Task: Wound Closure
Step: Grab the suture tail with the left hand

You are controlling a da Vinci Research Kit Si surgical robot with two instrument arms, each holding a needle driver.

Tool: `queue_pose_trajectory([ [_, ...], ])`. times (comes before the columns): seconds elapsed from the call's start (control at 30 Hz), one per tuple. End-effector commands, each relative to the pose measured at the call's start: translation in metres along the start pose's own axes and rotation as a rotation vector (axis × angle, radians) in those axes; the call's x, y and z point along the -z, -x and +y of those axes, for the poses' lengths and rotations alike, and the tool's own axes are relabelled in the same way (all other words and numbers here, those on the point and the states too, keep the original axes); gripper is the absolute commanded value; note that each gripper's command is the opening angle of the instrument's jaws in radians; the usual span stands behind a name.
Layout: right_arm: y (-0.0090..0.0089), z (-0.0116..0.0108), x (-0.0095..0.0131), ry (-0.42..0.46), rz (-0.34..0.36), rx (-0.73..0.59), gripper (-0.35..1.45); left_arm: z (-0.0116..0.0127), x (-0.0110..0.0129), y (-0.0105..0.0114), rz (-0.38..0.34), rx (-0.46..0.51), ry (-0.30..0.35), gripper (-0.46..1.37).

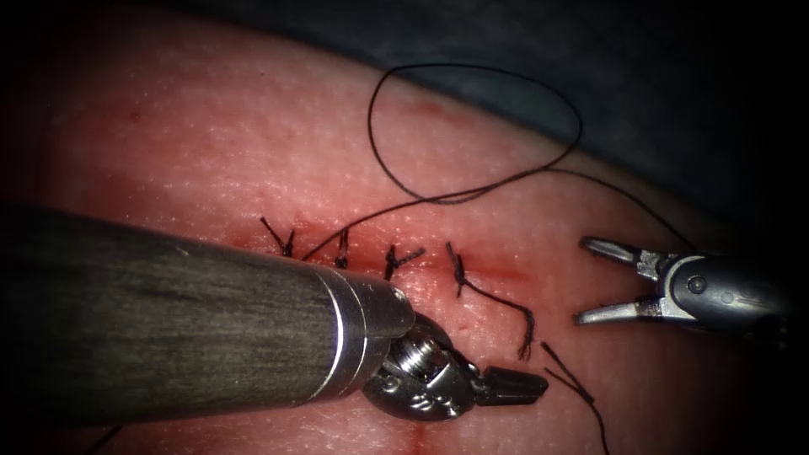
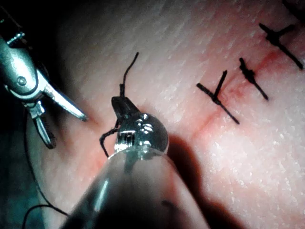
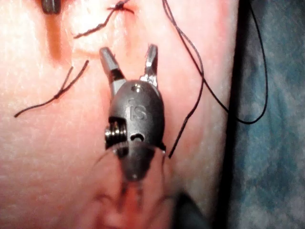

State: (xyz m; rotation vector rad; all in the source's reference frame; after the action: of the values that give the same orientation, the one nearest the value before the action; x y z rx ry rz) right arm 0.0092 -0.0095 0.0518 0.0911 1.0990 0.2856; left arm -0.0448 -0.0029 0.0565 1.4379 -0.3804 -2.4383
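Your right tool [image 1: 581, 282] hovers with its jaws spread wide, holding nothing, just right of the cut [image 1: 497, 274] in the tissue [image 1: 211, 152]. Your left tool [image 1: 514, 386] has its jaws pressed together and grips nothing you can make out. Four knotted stitches [image 1: 392, 261] sit beyond its wrist; a cut end of thread [image 1: 573, 388] lies just ahead of its tip. The long thread [image 1: 472, 195] loops well beyond both tools, and you cannot make out the needle

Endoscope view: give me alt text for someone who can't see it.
The left tool, jaws shut and holding nothing visible, lies over the tissue below a row of knotted stitches along the cut. The right tool sits right of the cut, jaws open and empty, with loose thread looping above.
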Motion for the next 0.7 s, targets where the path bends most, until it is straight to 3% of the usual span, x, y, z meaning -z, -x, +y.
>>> queue_pose_trajectory([
  [0.03,-0.0001,0.0000,0.0000,-0.002,0.000,-0.001,0.98,0.0000,0.0000,0.0000,-0.001,-0.006,0.003,-0.35],
  [0.27,-0.0002,0.0001,0.0001,-0.002,-0.001,-0.002,0.98,-0.0002,0.0001,0.0000,-0.001,-0.010,0.003,-0.35],
  [0.33,-0.0002,0.0001,0.0001,-0.002,-0.001,-0.002,0.98,-0.0002,0.0002,0.0001,-0.020,-0.009,-0.009,0.06],
  [0.37,-0.0002,0.0001,0.0001,-0.002,0.000,-0.002,0.98,-0.0003,0.0002,0.0001,-0.033,-0.014,-0.017,0.17],
  [0.57,-0.0002,0.0001,0.0001,-0.002,-0.001,-0.002,0.98,-0.0006,0.0000,0.0011,-0.071,-0.039,-0.034,0.04],
  [0.7,-0.0002,0.0002,0.0001,-0.002,-0.001,-0.002,0.98,-0.0010,-0.0004,0.0019,-0.054,-0.064,-0.024,-0.05],
])
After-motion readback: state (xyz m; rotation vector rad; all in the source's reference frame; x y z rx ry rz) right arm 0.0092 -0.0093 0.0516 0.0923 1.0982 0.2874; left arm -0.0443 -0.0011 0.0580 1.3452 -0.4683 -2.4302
